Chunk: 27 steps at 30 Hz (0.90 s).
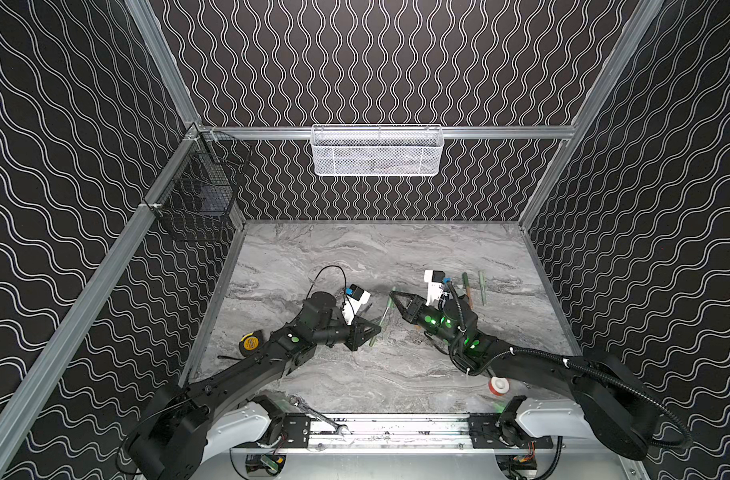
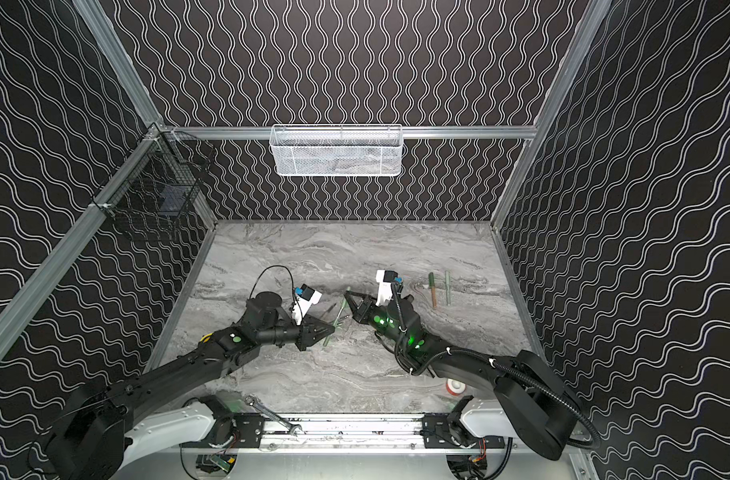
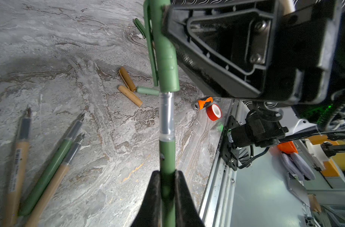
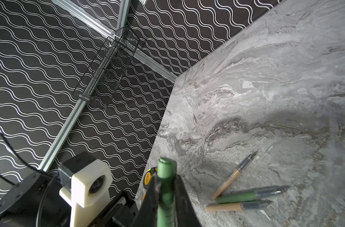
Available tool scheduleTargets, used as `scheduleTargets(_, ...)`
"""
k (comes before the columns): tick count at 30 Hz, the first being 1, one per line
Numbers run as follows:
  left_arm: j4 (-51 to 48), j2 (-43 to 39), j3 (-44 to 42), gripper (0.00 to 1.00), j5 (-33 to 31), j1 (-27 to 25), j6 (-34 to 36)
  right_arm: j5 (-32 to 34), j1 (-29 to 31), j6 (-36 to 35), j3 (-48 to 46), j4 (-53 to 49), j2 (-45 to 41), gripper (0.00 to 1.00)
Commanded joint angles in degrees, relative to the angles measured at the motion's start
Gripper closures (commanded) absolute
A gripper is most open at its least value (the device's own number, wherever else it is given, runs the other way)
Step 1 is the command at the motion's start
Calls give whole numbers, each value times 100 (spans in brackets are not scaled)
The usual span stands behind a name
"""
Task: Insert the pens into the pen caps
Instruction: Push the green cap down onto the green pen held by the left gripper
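Left gripper (image 3: 167, 176) sits right up against its wrist camera, jaws pinched tight on a green pen (image 3: 167, 155) held above the marble table (image 3: 59, 59). Follow the barrel outward and the clear grip section runs into the mouth of a green cap (image 3: 166, 59), so the tip's hidden inside. That cap's clamped in the right gripper (image 4: 166, 182), jaws closed on it too, with the round end poking out past the fingertips. Both top views put the pair near the middle of the table.

Further out, three loose pens (image 3: 47, 173) lie close together on the marble, two tan and one green, all uncapped. Off the other way are two tan caps (image 3: 127, 78) with a pale green cap (image 3: 148, 90) just beside them. Past those, an orange-handled tool (image 3: 204, 102) sits next to a red tape roll (image 3: 213, 112) near the table edge.
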Motion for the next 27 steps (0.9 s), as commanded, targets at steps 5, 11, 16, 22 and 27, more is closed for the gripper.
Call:
scheduleTargets(5,662,-116,42,97,69,92,-81,82,233,-182,-69,312,98,88)
scheduleTargets(11,605,-207,60,98,-79,115,-36,34,340,-122,-105,352,98,88)
scheduleTargets(16,505,-254,151,98,-249,138,52,-20,466,-12,-50,-25,45,89)
scheduleTargets(22,390,-276,218,98,-349,144,181,27,562,99,-162,-242,-124,87)
scheduleTargets(27,381,-235,169,98,-301,139,192,228,562,-88,-30,-615,-402,85)
